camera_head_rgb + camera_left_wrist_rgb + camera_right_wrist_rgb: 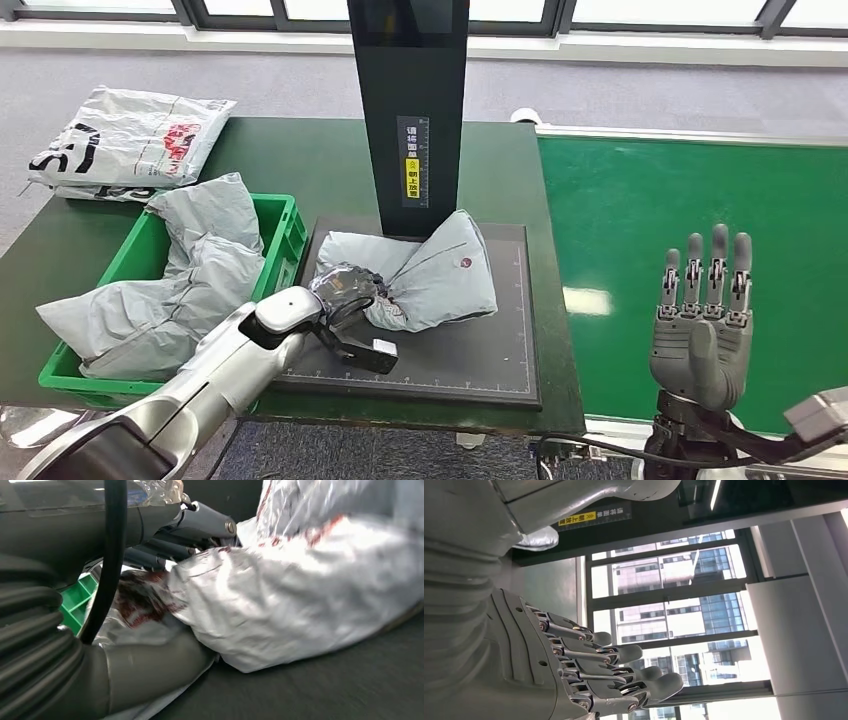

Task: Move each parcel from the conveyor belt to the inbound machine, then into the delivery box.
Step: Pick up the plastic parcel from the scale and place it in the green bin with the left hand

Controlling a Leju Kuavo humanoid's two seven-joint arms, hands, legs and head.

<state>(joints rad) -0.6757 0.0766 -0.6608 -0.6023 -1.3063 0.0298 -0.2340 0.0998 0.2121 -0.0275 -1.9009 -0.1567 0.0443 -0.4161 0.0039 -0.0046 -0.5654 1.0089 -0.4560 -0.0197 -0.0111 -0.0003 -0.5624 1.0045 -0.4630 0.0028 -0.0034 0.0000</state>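
Currently left robot hand (345, 292) gripped the grey parcel (430, 275) at centre, on the scanner platform (480, 350) for inbound; right robot hand (702, 320) was open, empty, lower right.

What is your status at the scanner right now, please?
Left hand gripping grey parcel on scanner pad. Right hand open, empty. Green bin already holds parcels.

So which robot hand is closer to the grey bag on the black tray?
Left. The left hand grips the grey bag at its near end. The right hand is raised, fingers apart, over the green belt, well off to the side.
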